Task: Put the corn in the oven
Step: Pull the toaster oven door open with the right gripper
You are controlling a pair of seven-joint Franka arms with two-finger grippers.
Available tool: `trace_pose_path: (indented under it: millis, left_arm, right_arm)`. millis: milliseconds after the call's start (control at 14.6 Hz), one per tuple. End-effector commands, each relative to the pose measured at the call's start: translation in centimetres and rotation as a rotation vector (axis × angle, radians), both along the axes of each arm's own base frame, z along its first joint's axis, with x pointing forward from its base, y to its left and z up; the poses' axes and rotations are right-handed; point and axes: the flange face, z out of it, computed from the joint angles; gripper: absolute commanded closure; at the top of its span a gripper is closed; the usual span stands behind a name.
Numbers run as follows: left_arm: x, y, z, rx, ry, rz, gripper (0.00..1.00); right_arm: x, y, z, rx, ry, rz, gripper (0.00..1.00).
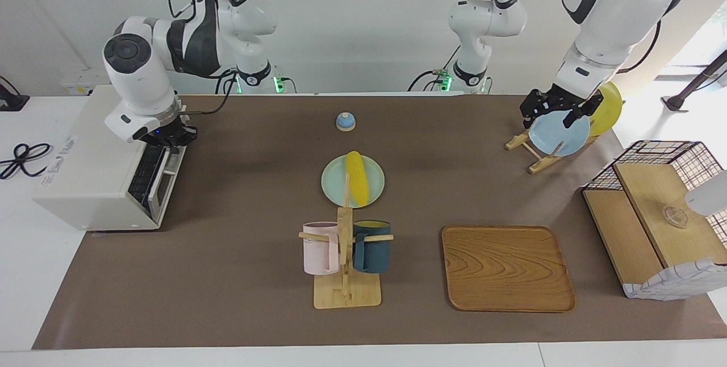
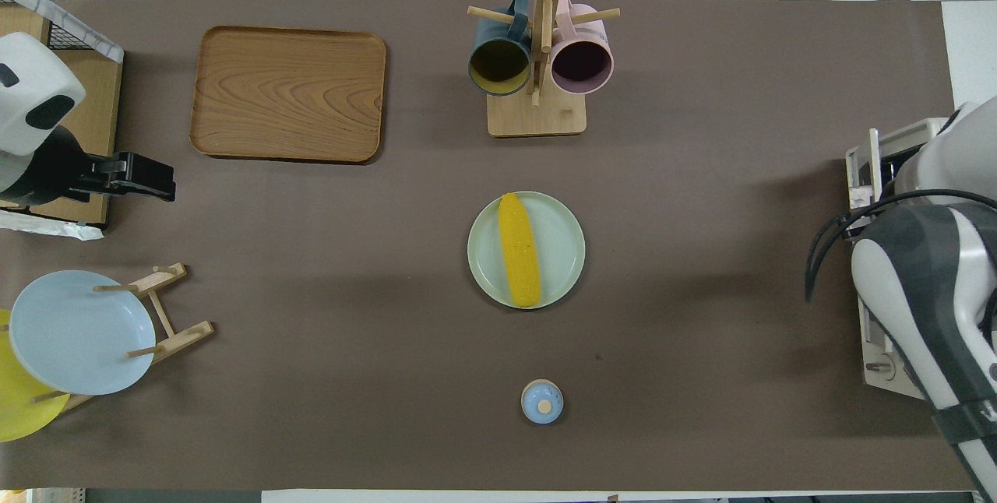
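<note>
The yellow corn point(image 1: 358, 177) lies on a pale green plate point(image 1: 335, 182) at the middle of the table; it also shows in the overhead view point(image 2: 519, 250). The off-white oven point(image 1: 91, 174) stands at the right arm's end of the table, its dark glass door facing the table's middle. My right gripper point(image 1: 167, 140) is at the top edge of the oven door, by the handle. In the overhead view the right arm hides most of the oven point(image 2: 876, 176). My left gripper point(image 1: 556, 117) hangs beside the plate rack, also seen in the overhead view point(image 2: 165, 182).
A wooden mug rack point(image 1: 345, 293) with a pink and a dark teal mug stands farther from the robots than the corn. A wooden tray point(image 1: 507, 267) lies beside it. A small blue bell point(image 1: 345, 121) sits nearer the robots. The plate rack point(image 1: 534, 154) and a wire-and-wood basket box point(image 1: 659, 213) are at the left arm's end.
</note>
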Motion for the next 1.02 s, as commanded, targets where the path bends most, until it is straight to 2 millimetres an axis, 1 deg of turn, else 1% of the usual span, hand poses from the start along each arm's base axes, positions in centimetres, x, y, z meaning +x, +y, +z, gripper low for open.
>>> trace_pose_path:
  millis: [0, 68, 137, 205, 273, 342, 410, 478, 547, 615, 752, 888, 957]
  left_arm:
    - [0.1, -0.1, 1.5, -0.017, -0.021, -0.007, 0.0]
    - [0.0, 0.2, 1.7, -0.017, -0.02, -0.002, 0.0]
    - [-0.1, 0.4, 1.6, -0.016, -0.015, -0.001, 0.0]
    - [-0.2, 0.0, 1.7, -0.016, -0.015, -0.007, 0.0]
    - [-0.2, 0.1, 1.5, -0.015, -0.011, -0.005, 0.0]
    - [-0.3, 0.0, 1.3, -0.015, -0.008, -0.008, 0.0]
    - [-0.2, -0.1, 1.2, -0.015, -0.009, -0.011, 0.0]
    - [-0.3, -0.4, 1.1, -0.015, -0.008, -0.014, 0.0]
    - [-0.3, -0.4, 1.0, -0.015, -0.006, -0.014, 0.0]
    - [-0.3, -0.5, 0.9, -0.015, -0.005, -0.013, 0.0]
    - [-0.3, -0.6, 0.8, -0.015, -0.005, -0.014, 0.0]
    - [-0.3, -0.7, 0.8, -0.015, -0.008, -0.008, 0.0]
    - [-0.3, -0.7, 0.8, -0.015, -0.008, -0.013, 0.0]
  right_arm:
    - [-0.5, 2.1, -3.0, 0.046, -0.039, -0.022, 1.0]
    - [-0.6, 2.5, -4.3, 0.072, -0.049, -0.024, 1.0]
    - [-0.7, 2.6, -5.6, 0.087, -0.062, -0.025, 1.0]
    - [-0.7, 2.7, -6.5, 0.093, -0.074, -0.023, 1.0]
    - [-0.6, 2.6, -7.7, 0.105, -0.071, -0.032, 1.0]
    - [-0.5, 2.7, -8.5, 0.135, -0.076, -0.054, 1.0]
    - [-0.6, 3.2, -9.4, 0.166, -0.082, -0.072, 1.0]
    - [-1.1, 3.3, -10.6, 0.176, -0.091, -0.092, 1.0]
    - [-1.4, 3.4, -11.4, 0.177, -0.109, -0.099, 1.0]
    - [-1.9, 3.3, -12.2, 0.179, -0.118, -0.102, 1.0]
    - [-1.9, 3.4, -12.8, 0.187, -0.117, -0.113, 1.0]
    - [-1.7, 4.7, -13.6, 0.205, -0.12, -0.121, 1.0]
    - [-1.4, 5.4, -13.4, 0.207, -0.126, -0.123, 1.0]
